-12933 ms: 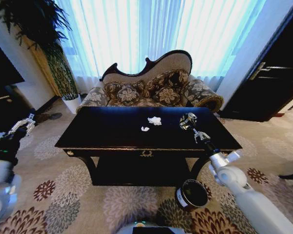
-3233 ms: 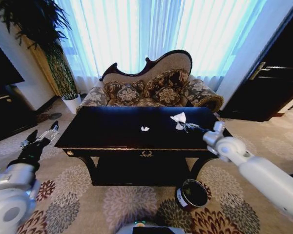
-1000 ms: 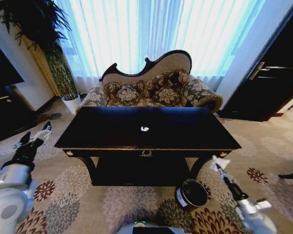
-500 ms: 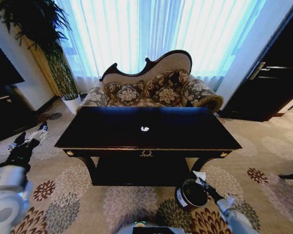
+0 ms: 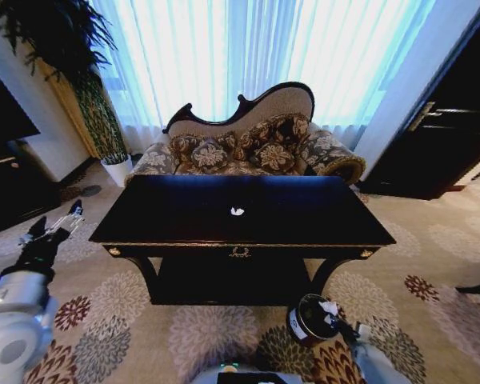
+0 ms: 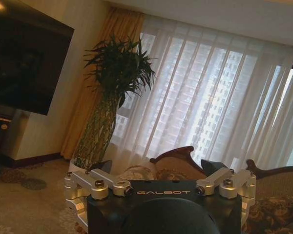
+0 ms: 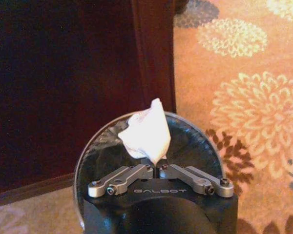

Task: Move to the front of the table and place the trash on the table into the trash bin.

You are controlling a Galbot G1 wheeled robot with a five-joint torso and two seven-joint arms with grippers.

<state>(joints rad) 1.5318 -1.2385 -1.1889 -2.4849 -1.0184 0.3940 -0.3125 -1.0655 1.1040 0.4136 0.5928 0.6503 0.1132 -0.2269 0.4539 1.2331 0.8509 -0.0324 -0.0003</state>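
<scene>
The right claw is closed on a white paper wad, held directly above the open mouth of the bin. In the head view the bin stands on the carpet just beside the table's front right leg, and the wad sits over its right rim. One small wad lies near the centre of the tabletop, well apart from every edge. The left claw hangs off the table's left end over open carpet, well apart from the table edge; its fingers are spread wide and hold nothing. A sofa stands behind the table.
</scene>
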